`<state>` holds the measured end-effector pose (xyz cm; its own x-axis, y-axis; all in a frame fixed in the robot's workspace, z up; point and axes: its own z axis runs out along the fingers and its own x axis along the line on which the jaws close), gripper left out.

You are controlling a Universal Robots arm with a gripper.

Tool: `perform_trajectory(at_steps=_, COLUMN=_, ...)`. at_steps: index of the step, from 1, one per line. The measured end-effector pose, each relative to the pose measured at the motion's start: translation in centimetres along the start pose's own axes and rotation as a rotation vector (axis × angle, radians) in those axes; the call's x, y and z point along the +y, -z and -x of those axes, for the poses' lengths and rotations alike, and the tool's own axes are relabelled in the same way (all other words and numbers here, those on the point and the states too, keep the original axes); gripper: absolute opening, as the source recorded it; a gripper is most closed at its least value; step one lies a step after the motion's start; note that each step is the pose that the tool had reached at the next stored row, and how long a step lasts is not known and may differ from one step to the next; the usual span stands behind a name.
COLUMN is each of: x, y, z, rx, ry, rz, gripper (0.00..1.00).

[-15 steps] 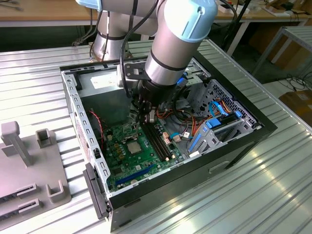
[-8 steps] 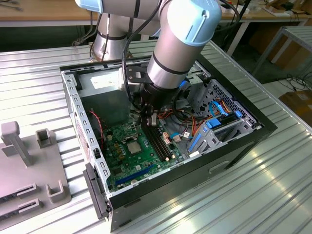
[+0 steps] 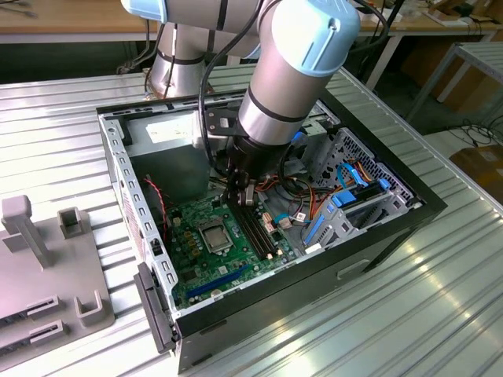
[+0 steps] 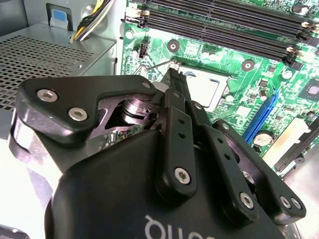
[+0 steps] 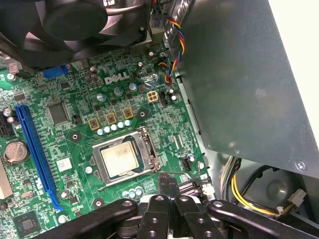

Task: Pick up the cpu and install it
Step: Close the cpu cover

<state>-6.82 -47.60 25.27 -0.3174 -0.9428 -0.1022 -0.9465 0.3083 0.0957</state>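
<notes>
Pincer (image 5: 168,188) fingers pressed together with nothing between them, their tips poised just past one edge of the socket in the first wrist view, close above the green motherboard (image 5: 84,104). That same view lays out the cpu (image 5: 121,157) in full: a small flat square with a silver-grey metal top, seated inside the black socket frame (image 5: 149,160), its thin wire lever (image 5: 172,173) lying alongside near the fingertips. A blue expansion slot (image 5: 35,149) runs beside the socket, and a black fan (image 5: 75,20) sits beyond it.

Seen from the second wrist view, the pincer's black linkage (image 4: 179,149) covers much of the socket, leaving most of the cpu's pale top exposed, with long memory slots (image 4: 224,30) further off.

From the exterior view, the arm (image 3: 291,71) reaches down into the open computer case (image 3: 377,236) on the ribbed metal bench (image 3: 440,314), the cpu (image 3: 213,234) visible mid-board.
</notes>
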Motion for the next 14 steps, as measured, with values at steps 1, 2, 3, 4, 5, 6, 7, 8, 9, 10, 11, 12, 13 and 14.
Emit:
perform_trajectory(at_steps=1, x=-0.01, y=0.01, z=-0.04, rx=0.0001, ry=0.0, rz=0.0, gripper=0.11)
perform_trajectory(at_steps=2, x=-0.02, y=0.01, z=-0.06, rx=0.0, ry=0.0, rz=-0.0001, gripper=0.11)
perform_trajectory(at_steps=3, x=-0.02, y=0.01, z=-0.06, rx=0.0, ry=0.0, rz=-0.0001, gripper=0.11)
perform_trajectory(at_steps=4, x=-0.02, y=0.01, z=-0.06, rx=0.0, ry=0.0, rz=-0.0001, gripper=0.11)
perform_trajectory(at_steps=5, x=-0.02, y=0.01, z=-0.07, rx=0.0, ry=0.0, rz=-0.0001, gripper=0.11)
perform_trajectory(at_steps=6, x=-0.02, y=0.01, z=-0.07, rx=0.0001, ry=0.0, rz=0.0, gripper=0.11)
perform_trajectory(at_steps=7, x=-0.02, y=0.01, z=-0.07, rx=0.0, ry=0.0, rz=0.0, gripper=0.11)
perform_trajectory(at_steps=8, x=-0.03, y=0.01, z=-0.07, rx=0.0, ry=0.0, rz=-0.0001, gripper=0.11)
perform_trajectory(at_steps=9, x=-0.02, y=0.01, z=-0.07, rx=0.0, ry=0.0, rz=0.0, gripper=0.11)
perform_trajectory(at_steps=10, x=-0.03, y=0.01, z=-0.07, rx=-0.0001, ry=0.0, rz=0.0, gripper=0.11)
perform_trajectory(at_steps=11, x=-0.03, y=0.01, z=-0.07, rx=-0.0001, ry=0.0, rz=0.0, gripper=0.11)
perform_trajectory(at_steps=12, x=-0.07, y=0.01, z=-0.06, rx=0.0, ry=0.0, rz=-0.0001, gripper=0.11)
perform_trajectory(at_steps=13, x=-0.16, y=0.02, z=-0.04, rx=0.0001, ry=0.0, rz=0.0, gripper=0.11)
perform_trajectory(at_steps=14, x=-0.37, y=0.03, z=0.04, rx=0.0, ry=0.0, rz=-0.0001, gripper=0.11)
